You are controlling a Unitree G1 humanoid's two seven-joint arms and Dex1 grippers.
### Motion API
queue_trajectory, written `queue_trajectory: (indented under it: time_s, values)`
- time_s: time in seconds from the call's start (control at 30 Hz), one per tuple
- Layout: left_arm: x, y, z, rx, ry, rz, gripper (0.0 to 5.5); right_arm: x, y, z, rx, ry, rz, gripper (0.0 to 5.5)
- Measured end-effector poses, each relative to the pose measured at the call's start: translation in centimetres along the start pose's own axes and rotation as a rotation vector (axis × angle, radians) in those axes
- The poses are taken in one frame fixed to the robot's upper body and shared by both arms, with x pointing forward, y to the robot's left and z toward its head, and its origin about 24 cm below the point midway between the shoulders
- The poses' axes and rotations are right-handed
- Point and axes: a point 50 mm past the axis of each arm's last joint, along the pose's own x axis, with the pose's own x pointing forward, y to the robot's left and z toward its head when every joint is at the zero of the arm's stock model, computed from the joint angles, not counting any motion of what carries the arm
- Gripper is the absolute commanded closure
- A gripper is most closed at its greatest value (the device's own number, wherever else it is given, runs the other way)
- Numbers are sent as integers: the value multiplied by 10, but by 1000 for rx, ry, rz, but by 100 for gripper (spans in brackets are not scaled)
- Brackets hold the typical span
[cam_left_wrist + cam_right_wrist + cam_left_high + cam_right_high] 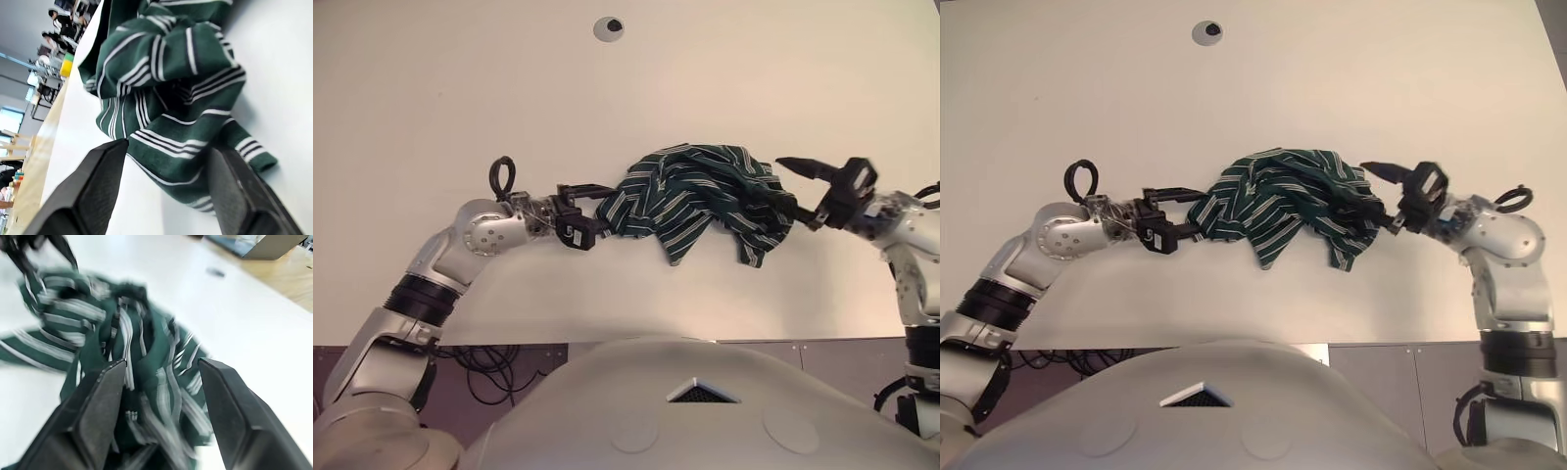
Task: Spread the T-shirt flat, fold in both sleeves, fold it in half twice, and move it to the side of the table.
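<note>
One bunched-up green stripy T-shirt (700, 196) lies on one white table (460, 78) between the left gripper (599, 208) and right gripper (783, 184) (two in all), both with fingers apart.

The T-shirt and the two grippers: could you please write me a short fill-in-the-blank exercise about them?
1. The T-shirt is dark green with ____ stripes.
2. It lies bunched on the table, not yet spread ____.
3. The left gripper and the right gripper both have their fingers ____.
Missing words: white; flat; open.
</note>
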Motion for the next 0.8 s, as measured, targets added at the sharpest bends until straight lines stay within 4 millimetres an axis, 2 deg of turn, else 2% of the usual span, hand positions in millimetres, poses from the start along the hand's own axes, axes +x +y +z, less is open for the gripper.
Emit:
queue_trajectory:
  time_s: [0.1,0.37,0.53,0.8]
  values:
    - [-11,0,-6,-91,7,3,276,-13,-6,2,-18,35,-13,283]
    - [-25,8,-10,-231,-23,62,276,-25,9,-17,9,83,30,283]
    - [-29,22,1,-291,-124,124,276,-19,17,-23,30,93,73,283]
    - [-38,27,8,-324,-162,142,276,0,14,-22,31,78,41,283]
